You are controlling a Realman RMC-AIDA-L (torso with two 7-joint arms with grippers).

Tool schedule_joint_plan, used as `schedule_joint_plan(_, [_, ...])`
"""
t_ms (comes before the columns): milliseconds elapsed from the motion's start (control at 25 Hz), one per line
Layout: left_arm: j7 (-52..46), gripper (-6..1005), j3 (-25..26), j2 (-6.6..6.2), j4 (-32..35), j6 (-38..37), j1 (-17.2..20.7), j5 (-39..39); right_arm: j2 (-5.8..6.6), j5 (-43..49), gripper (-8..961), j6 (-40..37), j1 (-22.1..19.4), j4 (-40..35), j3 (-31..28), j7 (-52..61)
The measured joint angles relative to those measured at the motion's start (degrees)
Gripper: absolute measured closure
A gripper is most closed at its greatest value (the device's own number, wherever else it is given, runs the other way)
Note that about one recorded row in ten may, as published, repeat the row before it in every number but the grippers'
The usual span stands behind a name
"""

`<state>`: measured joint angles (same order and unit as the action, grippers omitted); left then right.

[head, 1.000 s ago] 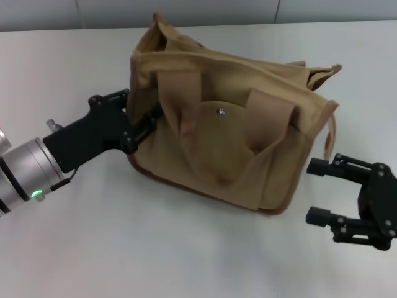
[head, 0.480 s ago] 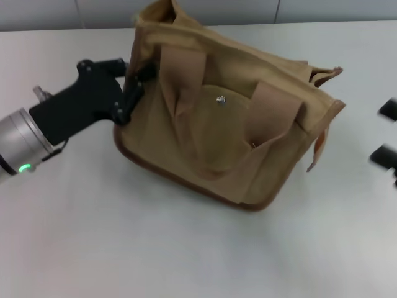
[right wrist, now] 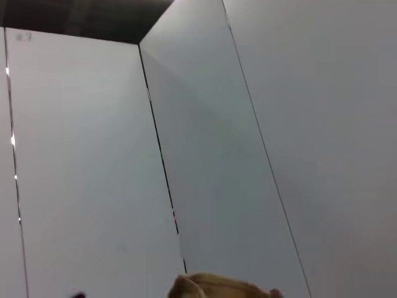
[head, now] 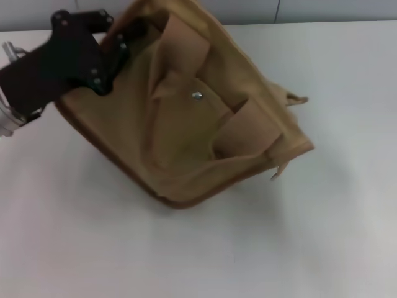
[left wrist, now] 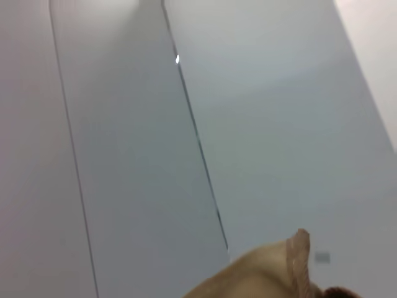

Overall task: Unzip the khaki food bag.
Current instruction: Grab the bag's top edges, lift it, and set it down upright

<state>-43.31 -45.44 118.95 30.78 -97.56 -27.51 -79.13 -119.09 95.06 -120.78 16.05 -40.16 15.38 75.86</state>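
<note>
The khaki food bag is a tan canvas tote with a silver snap on its front pocket and brown piping along its base. It is tilted, with its left end raised and its front facing up. My left gripper is at the bag's upper left end, shut on the fabric near the top edge. The two wide handles hang loose and bulge out from the front. A bit of the bag shows in the left wrist view and in the right wrist view. The zipper is hidden. My right gripper is out of view.
The bag rests on a white table. A grey panelled wall stands along the table's far edge and fills both wrist views.
My left gripper has moved up, dragging the bag along and tipping it. My right gripper has drawn back to the right and left the head view.
</note>
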Motion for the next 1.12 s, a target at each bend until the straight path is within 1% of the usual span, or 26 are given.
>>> schedule_joint_plan(40, [0.00, 914, 0.00, 0.00, 0.00, 0.00, 0.00, 0.00, -0.01, 0.01, 166, 0.18, 0.26, -1.77, 0.17, 1.81])
schedule_joint_plan(80, [-0.36, 914, -0.11, 0.01, 1.84, -1.99, 0.46, 1.37, -0.11, 0.29, 166, 0.45, 0.86, -5.02, 1.02, 4.06])
schedule_joint_plan(120, [-0.36, 913, -0.11, 0.01, 1.84, -1.99, 0.46, 1.37, -0.11, 0.29, 166, 0.45, 0.86, -5.02, 1.02, 4.06])
schedule_joint_plan(280, [-0.97, 913, -0.26, -0.08, 3.92, -3.13, 0.45, 1.75, -0.43, 0.30, 165, 1.69, 2.42, -11.65, 5.32, 5.04])
schedule_joint_plan(320, [-0.97, 912, -0.26, -0.08, 3.92, -3.13, 0.45, 1.75, -0.43, 0.30, 165, 1.69, 2.42, -11.65, 5.32, 5.04])
schedule_joint_plan(440, [-1.13, 912, -0.89, -0.05, 4.03, -3.86, 0.42, 1.75, -0.43, 0.58, 177, 4.50, 3.57, -13.57, 8.38, 5.15])
schedule_joint_plan(480, [-0.84, 911, -1.57, -0.03, 4.03, -4.67, 0.50, 1.77, -0.43, 0.56, 183, 7.41, 4.04, -14.38, 11.82, 5.68])
schedule_joint_plan(520, [-0.84, 911, -1.57, -0.03, 4.03, -4.67, 0.50, 1.77, -0.43, 0.56, 189, 7.41, 4.04, -14.38, 11.82, 5.68])
schedule_joint_plan(640, [-0.55, 910, -3.25, -0.05, 4.02, -5.30, 0.76, 1.79, -0.43, 0.31, 207, 12.15, 5.31, -14.60, 16.15, 8.29])
schedule_joint_plan(800, [-0.53, 910, -3.90, -0.08, 4.03, -5.52, 0.82, 1.80, -0.41, 0.41, 230, 18.91, 7.35, -14.85, 23.57, 10.61])
schedule_joint_plan(880, [-0.52, 909, -4.12, -0.14, 4.04, -5.80, 0.82, 1.80, -0.36, 0.52, 242, 20.93, 8.52, -16.43, 29.33, 10.89])
schedule_joint_plan(920, [-0.52, 909, -4.20, -0.15, 4.04, -5.86, 0.81, 1.80, -0.36, 0.52, 248, 20.93, 8.52, -16.43, 29.33, 10.89])
schedule_joint_plan(1040, [-0.50, 908, -4.99, -0.18, 4.10, -5.97, 0.76, 1.80, -0.45, 0.58, 266, 22.76, 9.12, -18.61, 34.26, 11.21])
schedule_joint_plan(1080, [-0.42, 908, -5.18, -0.19, 4.12, -5.99, 0.75, 1.80, -0.48, 0.60, 306, 24.03, 9.58, -19.52, 37.14, 11.92])
schedule_joint_plan(1120, [-0.39, 908, -5.20, -0.18, 4.13, -6.01, 0.75, 1.80, -0.48, 0.61, 347, 24.39, 9.86, -19.73, 38.17, 12.22])
